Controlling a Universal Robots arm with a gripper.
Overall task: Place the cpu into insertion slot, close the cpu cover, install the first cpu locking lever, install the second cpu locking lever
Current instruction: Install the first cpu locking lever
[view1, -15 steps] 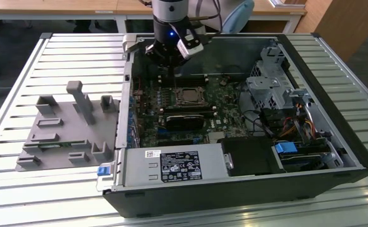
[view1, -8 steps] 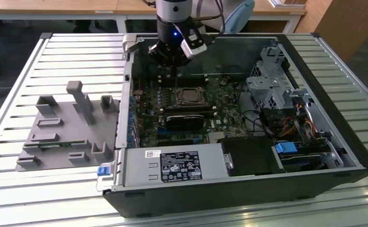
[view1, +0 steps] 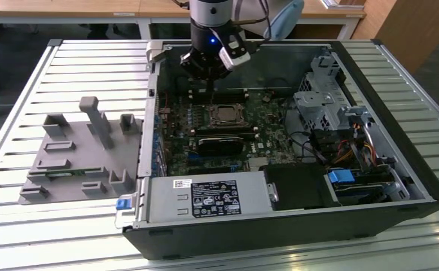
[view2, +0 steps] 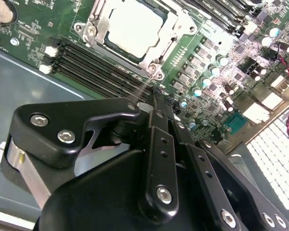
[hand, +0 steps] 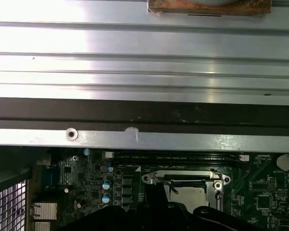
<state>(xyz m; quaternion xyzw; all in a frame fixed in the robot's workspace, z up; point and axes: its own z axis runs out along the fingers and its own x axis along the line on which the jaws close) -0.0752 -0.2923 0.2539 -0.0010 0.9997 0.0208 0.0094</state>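
Silvery chip sitting in its socket, cover frame lying shut over it. I am hovering my gripper just beside the socket's corner, fingers pressed together, gripping nothing visible. Judging the first lever in hand; its thin wire is calling for precise hooking.

Wrist: silver-grey cylinder, then a black band w/ small blue light just above the gripper. White-and-black camera block sits at the gripper's side, toward the exterior view's right. Dark cables loop above the gripper. In the second wrist view the gripper is matte black: rounded link plates, silver hex screws, centre bar w/ row of small holes, and a bare silver metal cylinder behind the plates.
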